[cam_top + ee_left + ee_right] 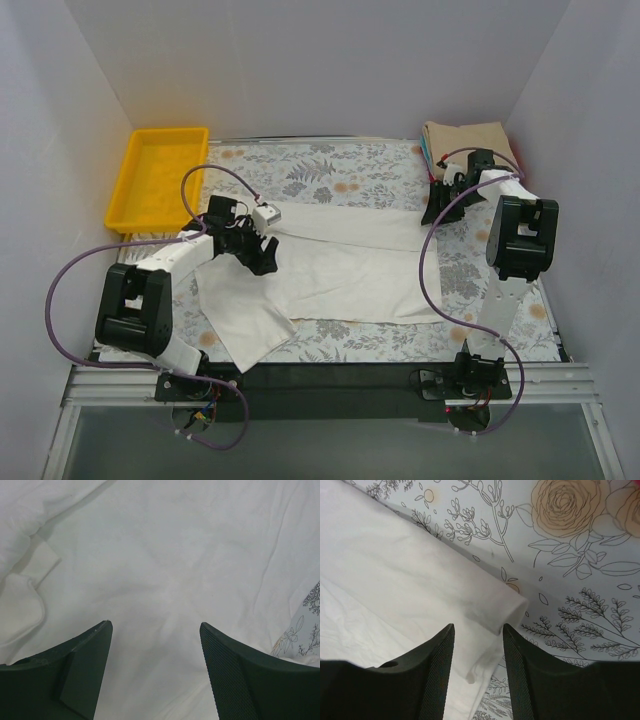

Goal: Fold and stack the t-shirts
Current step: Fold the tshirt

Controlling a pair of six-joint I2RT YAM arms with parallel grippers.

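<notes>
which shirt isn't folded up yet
The white t-shirt, spread across the floral cover; the tan t-shirt lies folded in the far right corner.

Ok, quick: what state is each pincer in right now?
Left pincer: open, over the white shirt, holding nothing.
Right pincer: open, at the shirt's folded edge, not clamped on it.
</notes>
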